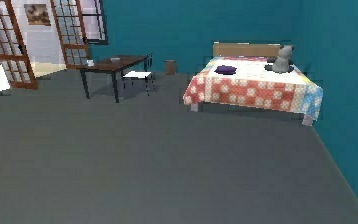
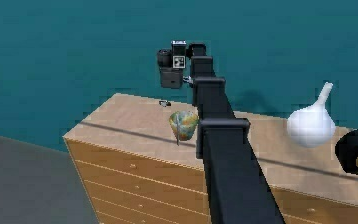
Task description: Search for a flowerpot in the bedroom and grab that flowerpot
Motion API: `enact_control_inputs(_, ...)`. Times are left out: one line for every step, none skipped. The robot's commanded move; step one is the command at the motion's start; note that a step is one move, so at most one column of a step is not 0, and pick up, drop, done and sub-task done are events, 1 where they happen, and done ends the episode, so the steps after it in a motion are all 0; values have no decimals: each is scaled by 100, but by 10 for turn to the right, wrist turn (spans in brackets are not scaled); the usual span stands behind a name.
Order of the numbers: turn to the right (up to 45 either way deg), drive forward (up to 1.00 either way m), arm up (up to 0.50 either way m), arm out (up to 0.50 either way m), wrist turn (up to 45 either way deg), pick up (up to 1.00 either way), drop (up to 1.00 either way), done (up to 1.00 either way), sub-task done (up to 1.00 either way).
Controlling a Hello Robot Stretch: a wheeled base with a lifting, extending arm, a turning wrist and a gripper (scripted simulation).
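Though at the dresser (image 2: 117, 120) with 1 likely flowerpot (image 2: 182, 123) spotted between front and back edges, not grabbed yet; cannot tell gripper (image 2: 169, 72) state.

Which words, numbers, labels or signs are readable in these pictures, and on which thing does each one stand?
No text is readable.
White squares: black marks only, no letters.
Framed picture: too small to tell.
Dark round thing on the dresser: no legible digits.

Home bedroom: quilted bed (image 1: 252, 88), wooden dresser (image 2: 137, 160), dark desk (image 1: 111, 66), teal walls (image 1: 177, 30).
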Motion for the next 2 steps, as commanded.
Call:
enact_control_inputs(0, 0, -18, 0, 0, 0, 0, 0, 0)
enact_control_inputs(0, 0, 0, 0, 0, 100, 0, 0, 0)
